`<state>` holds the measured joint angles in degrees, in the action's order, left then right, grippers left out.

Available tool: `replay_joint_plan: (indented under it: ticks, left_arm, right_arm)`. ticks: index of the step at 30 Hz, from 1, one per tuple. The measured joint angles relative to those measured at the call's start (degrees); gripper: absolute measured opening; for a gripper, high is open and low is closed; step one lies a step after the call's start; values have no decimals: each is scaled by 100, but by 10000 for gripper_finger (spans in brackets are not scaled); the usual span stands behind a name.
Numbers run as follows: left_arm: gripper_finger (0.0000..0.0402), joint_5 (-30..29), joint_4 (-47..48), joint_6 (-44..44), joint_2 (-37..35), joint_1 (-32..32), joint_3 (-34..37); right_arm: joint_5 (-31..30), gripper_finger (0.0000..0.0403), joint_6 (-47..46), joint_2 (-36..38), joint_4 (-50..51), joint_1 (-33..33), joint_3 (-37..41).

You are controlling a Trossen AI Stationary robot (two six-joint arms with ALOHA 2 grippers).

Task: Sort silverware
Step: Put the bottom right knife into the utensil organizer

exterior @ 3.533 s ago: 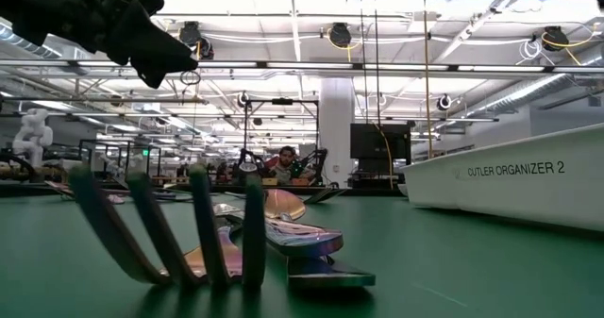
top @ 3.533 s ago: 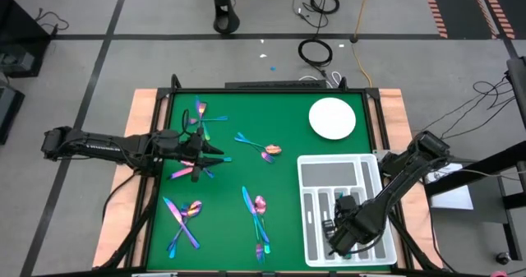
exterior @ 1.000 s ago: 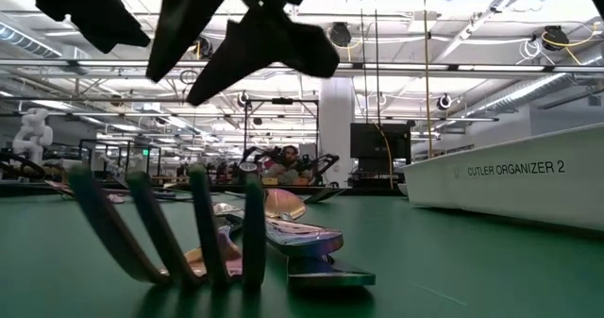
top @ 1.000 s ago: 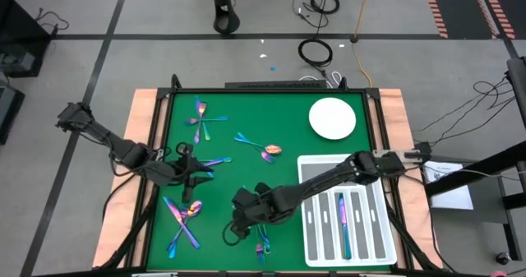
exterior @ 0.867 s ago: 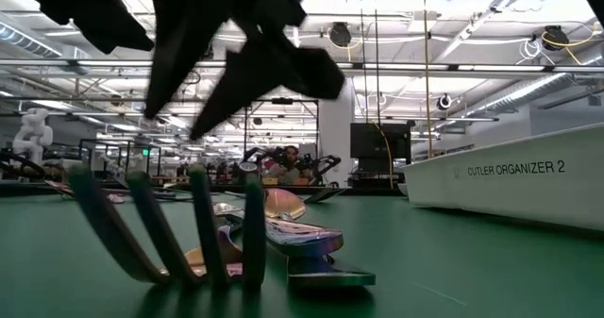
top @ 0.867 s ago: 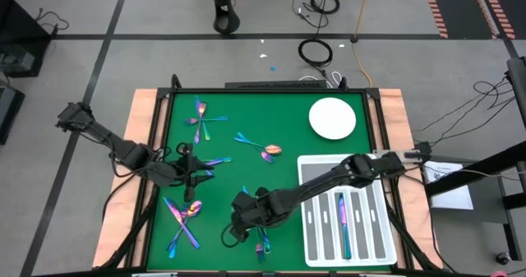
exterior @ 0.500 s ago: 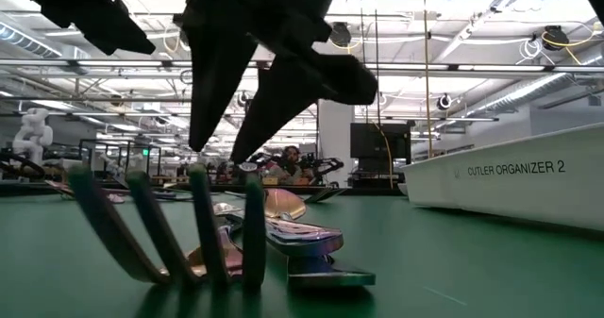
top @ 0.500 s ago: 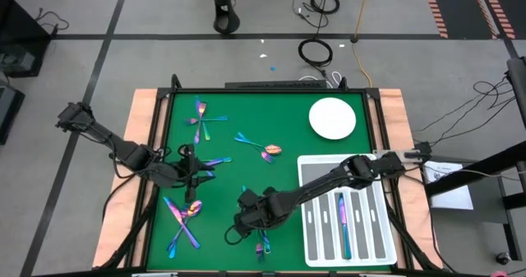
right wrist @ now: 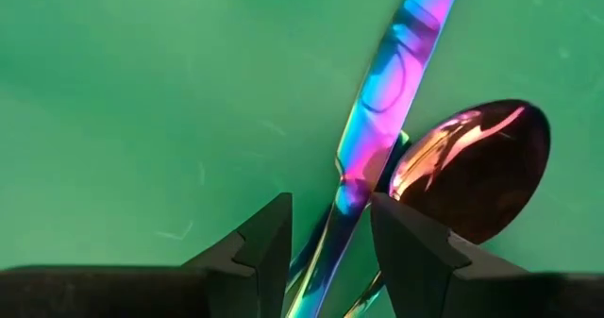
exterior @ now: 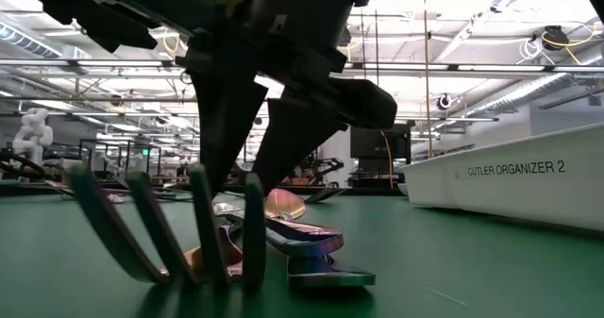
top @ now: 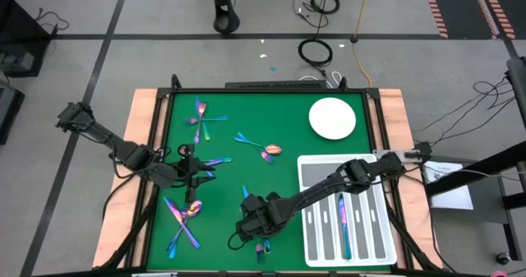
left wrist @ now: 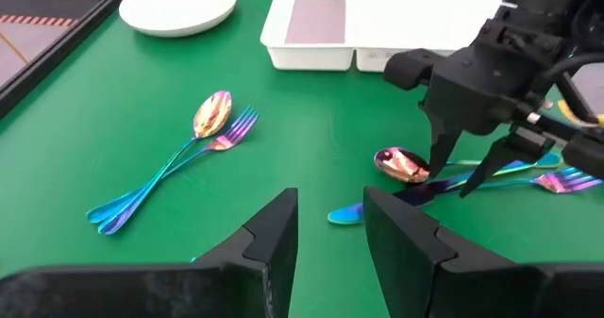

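Big industrial robotics lab, no doubt: open ceiling (exterior: 453,35) of steel trusses, pipes and strip lights, more robot rigs (exterior: 316,172) on benches across the hall, a white humanoid figure (exterior: 31,134) far off, grey floor (top: 99,14) taped in lines, coiled cables (top: 315,52) lying loose.

Two dark, slender jointed robot arms, the left arm (top: 107,143) thin with black cables looping beside its segments, the right arm (top: 345,181) likewise black and segmented. Each ends in two matte black, wedge-shaped fingers (right wrist: 260,242) with flat angular faces and tapered tips.
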<state>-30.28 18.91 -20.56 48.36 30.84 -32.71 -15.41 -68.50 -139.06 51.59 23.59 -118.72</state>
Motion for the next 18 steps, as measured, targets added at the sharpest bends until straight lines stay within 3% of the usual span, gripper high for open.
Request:
replay_joint_plan:
  ticks: [14, 18]
  left_arm:
    - [125, -1, -60, 44, 0, 1, 0]
    - [125, -1, -56, 37, 0, -2, 0]
  right_arm:
    - [-91, 134, -401, -187, -4, 108, 28]
    - [-4, 114, -435, -197, 58, 106, 28]
